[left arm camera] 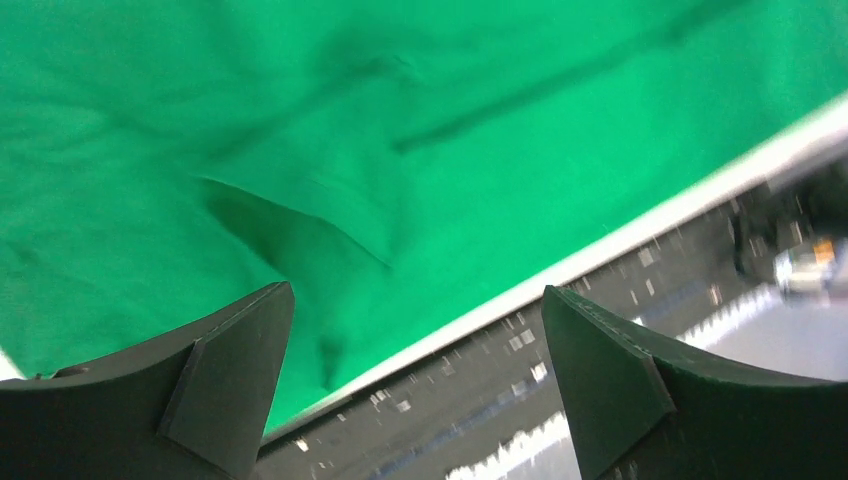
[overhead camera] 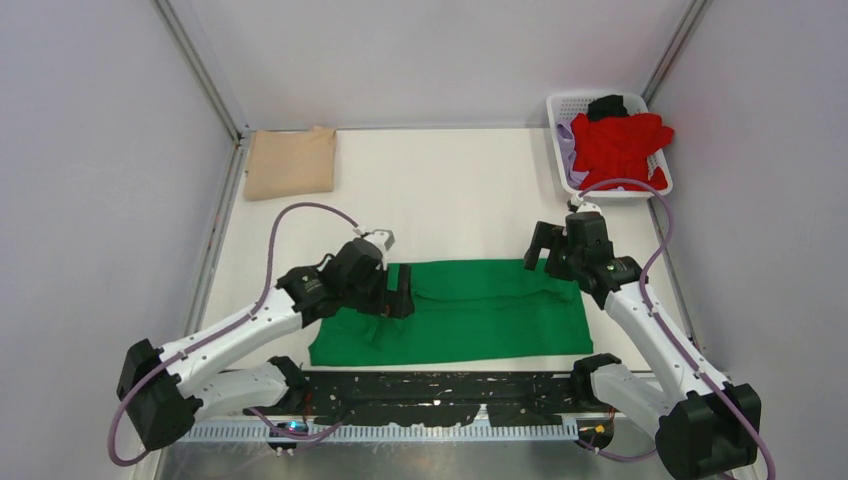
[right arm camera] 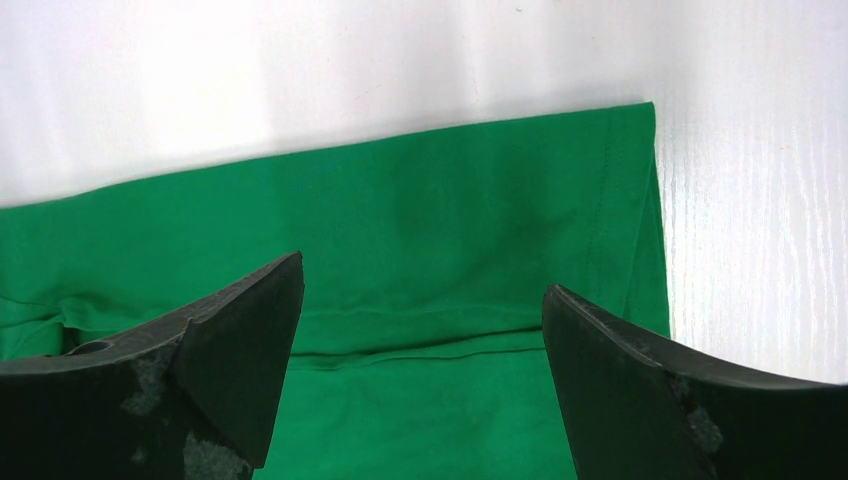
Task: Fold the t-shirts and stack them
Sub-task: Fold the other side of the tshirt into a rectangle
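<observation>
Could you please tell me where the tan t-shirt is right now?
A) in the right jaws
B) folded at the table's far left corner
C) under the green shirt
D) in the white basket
B: the tan t-shirt lies folded at the far left corner, well apart from the green shirt and the white basket.

One green shirt (overhead camera: 480,310), one tan shirt (overhead camera: 291,162), one red shirt (overhead camera: 620,145), one lilac garment (overhead camera: 566,152), one black garment (overhead camera: 607,105), one white basket (overhead camera: 566,101).
</observation>
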